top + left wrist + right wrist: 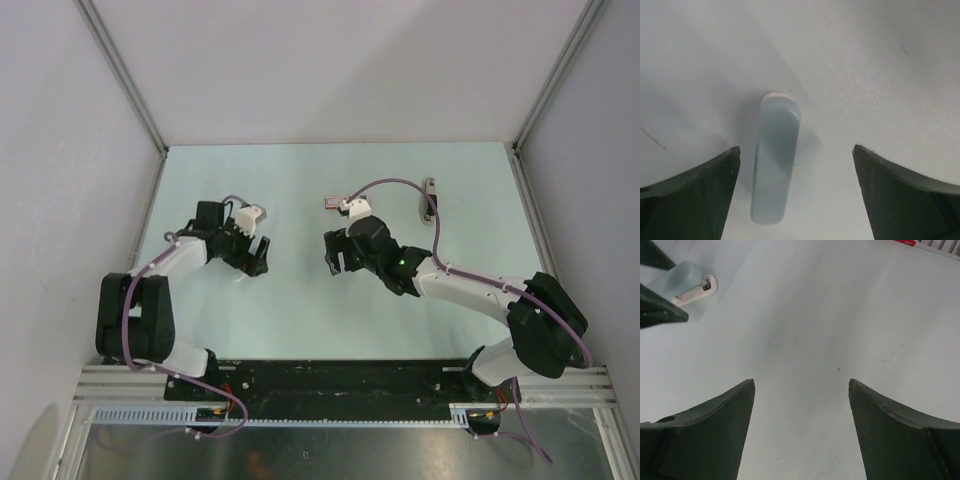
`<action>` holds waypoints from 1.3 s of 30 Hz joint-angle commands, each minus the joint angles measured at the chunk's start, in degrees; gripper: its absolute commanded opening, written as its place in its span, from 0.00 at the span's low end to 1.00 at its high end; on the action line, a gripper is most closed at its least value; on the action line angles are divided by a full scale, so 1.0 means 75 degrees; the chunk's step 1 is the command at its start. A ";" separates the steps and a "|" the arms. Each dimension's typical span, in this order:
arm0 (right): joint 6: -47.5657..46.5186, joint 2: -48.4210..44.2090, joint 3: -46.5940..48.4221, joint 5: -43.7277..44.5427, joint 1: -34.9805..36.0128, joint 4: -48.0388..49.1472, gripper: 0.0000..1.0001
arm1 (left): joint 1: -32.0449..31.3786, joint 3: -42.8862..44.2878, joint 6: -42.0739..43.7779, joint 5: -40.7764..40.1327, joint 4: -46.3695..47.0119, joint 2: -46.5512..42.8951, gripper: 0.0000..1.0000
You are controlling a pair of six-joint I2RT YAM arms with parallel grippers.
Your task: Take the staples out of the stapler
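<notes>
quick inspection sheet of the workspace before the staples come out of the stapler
surface: pale green table, faint scuffs
job's things: pale blue stapler lying on the table, looks closed; staples: nothing seen
clutter: small grey piece far right, cannot tell what it is
grippers: left gripper open, fingers either side of the stapler, not touching; right gripper open over bare table
cables: purple cable on each arm, the right one looping past the grey piece
surroundings: white walls with metal posts; mounting rail at the near edge
</notes>
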 commanded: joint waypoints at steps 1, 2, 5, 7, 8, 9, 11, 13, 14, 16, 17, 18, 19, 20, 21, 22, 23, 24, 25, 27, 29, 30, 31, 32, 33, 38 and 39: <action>-0.0219 -0.0322 0.0212 -0.0157 -0.0022 -0.0223 0.81 | -0.0075 0.0696 0.0927 0.0778 0.0197 0.0369 0.99; -0.0224 -0.0343 0.0176 -0.0171 -0.0020 -0.0211 0.81 | -0.0129 0.0733 0.1037 0.0708 0.0212 0.0422 0.99; -0.0192 -0.0398 0.0085 -0.0156 -0.0040 -0.0176 0.81 | -0.0415 0.0650 0.1494 0.0492 0.0224 0.0492 0.94; -0.0170 -0.0428 0.0029 -0.0142 -0.0065 -0.0158 0.81 | -0.0646 0.0443 0.1885 0.0384 0.0226 0.0442 0.88; -0.0159 -0.0449 0.0002 -0.0145 -0.0077 -0.0150 0.80 | -0.0754 0.0319 0.2067 0.0358 0.0226 0.0401 0.85; -0.0153 -0.0465 -0.0029 -0.0135 -0.0089 -0.0133 0.80 | -0.0850 0.0216 0.2223 0.0345 0.0226 0.0356 0.80; -0.0140 -0.0500 -0.0073 -0.0142 -0.0121 -0.0107 0.79 | -0.0983 0.0054 0.2439 0.0333 0.0235 0.0291 0.70; -0.0137 -0.0542 -0.0110 -0.0150 -0.0162 -0.0097 0.79 | -0.1051 0.0007 0.2513 0.0280 0.0246 0.0292 0.61; -0.0136 -0.0564 -0.0132 -0.0161 -0.0178 -0.0101 0.79 | -0.1063 0.0013 0.2522 0.0236 0.0242 0.0302 0.57; -0.0136 -0.0593 -0.0163 -0.0178 -0.0205 -0.0102 0.78 | -0.1071 0.0041 0.2584 0.0109 0.0248 0.0345 0.47; -0.0136 -0.0607 -0.0188 -0.0187 -0.0218 -0.0092 0.77 | -0.1072 0.0042 0.2633 0.0045 0.0249 0.0364 0.43; -0.0130 -0.0626 -0.0206 -0.0185 -0.0235 -0.0093 0.77 | -0.1073 0.0036 0.2676 -0.0011 0.0249 0.0379 0.40; -0.0127 -0.0642 -0.0227 -0.0196 -0.0244 -0.0088 0.76 | -0.1079 0.0033 0.2709 -0.0044 0.0249 0.0375 0.38; -0.0126 -0.0655 -0.0255 -0.0202 -0.0255 -0.0085 0.76 | -0.1088 0.0014 0.2719 -0.0055 0.0255 0.0367 0.37; -0.0113 -0.0679 -0.0280 -0.0210 -0.0266 -0.0072 0.76 | -0.1093 -0.0001 0.2730 -0.0043 0.0258 0.0346 0.37; -0.0107 -0.0692 -0.0305 -0.0215 -0.0271 -0.0054 0.76 | -0.1113 -0.0026 0.2730 -0.0019 0.0254 0.0311 0.37; -0.0098 -0.0709 -0.0335 -0.0217 -0.0280 -0.0044 0.76 | -0.1134 -0.0045 0.2730 0.0022 0.0258 0.0271 0.38; -0.0088 -0.0718 -0.0356 -0.0212 -0.0290 -0.0028 0.76 | -0.1151 -0.0060 0.2718 0.0083 0.0260 0.0233 0.40; -0.0077 -0.0711 -0.0378 -0.0210 -0.0289 -0.0008 0.77 | -0.1165 -0.0056 0.2683 0.0149 0.0255 0.0185 0.46; -0.0062 -0.0694 -0.0403 -0.0228 -0.0292 0.0015 0.78 | -0.1176 -0.0017 0.2560 0.0339 0.0254 0.0020 0.62; -0.0071 -0.0675 -0.0409 -0.0221 -0.0289 0.0030 0.79 | -0.1184 0.0071 0.2388 0.0548 0.0262 -0.0180 0.71; -0.0080 -0.0672 -0.0410 -0.0232 -0.0289 0.0044 0.80 | -0.1188 0.0133 0.2284 0.0651 0.0262 -0.0285 0.74; -0.0102 -0.0670 -0.0411 -0.0237 -0.0295 0.0057 0.81 | -0.1184 0.0205 0.2184 0.0726 0.0268 -0.0385 0.77; -0.0125 -0.0669 -0.0411 -0.0240 -0.0292 0.0081 0.82 | -0.1187 0.0288 0.2065 0.0781 0.0265 -0.0493 0.80; -0.0154 -0.0663 -0.0411 -0.0253 -0.0290 0.0099 0.84 | -0.1183 0.0376 0.1934 0.0832 0.0269 -0.0594 0.83; -0.0364 -0.0606 -0.0404 -0.0503 -0.0308 0.0215 0.91 | -0.1182 0.0714 0.1353 0.1076 0.0270 -0.1208 0.86; -0.0472 -0.0585 -0.0402 -0.0578 -0.0269 0.0342 0.92 | -0.1181 0.0700 0.1327 0.1068 0.0271 -0.1356 0.86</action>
